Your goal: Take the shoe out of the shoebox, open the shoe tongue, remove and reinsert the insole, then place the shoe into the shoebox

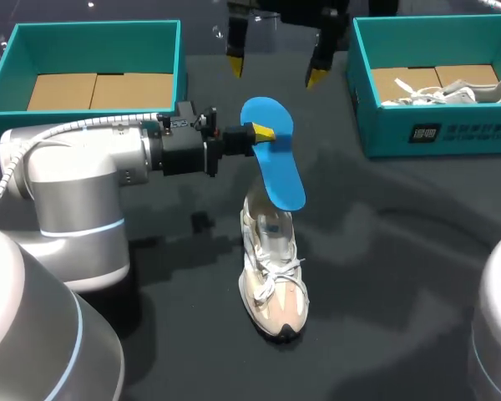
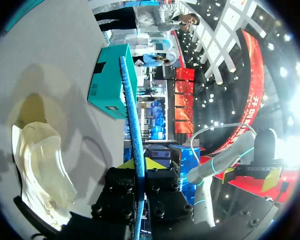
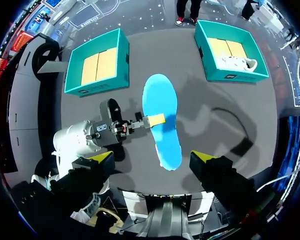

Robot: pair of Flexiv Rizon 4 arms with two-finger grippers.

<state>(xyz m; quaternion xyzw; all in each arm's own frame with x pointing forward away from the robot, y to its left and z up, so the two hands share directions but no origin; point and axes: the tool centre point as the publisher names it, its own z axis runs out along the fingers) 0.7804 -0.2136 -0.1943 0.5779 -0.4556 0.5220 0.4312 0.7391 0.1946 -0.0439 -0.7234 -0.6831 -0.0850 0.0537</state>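
Cream lace-up sneaker (image 1: 274,267) stands unboxed at the middle of the dark bench (image 1: 401,251). Its flat blue foam insole (image 1: 277,171) is out too — pinched by the left tool (image 1: 263,134) just above the sneaker. Right tool (image 1: 275,73) hangs spread near the far edge. Still to do, I judge — reinserting, then boxing.
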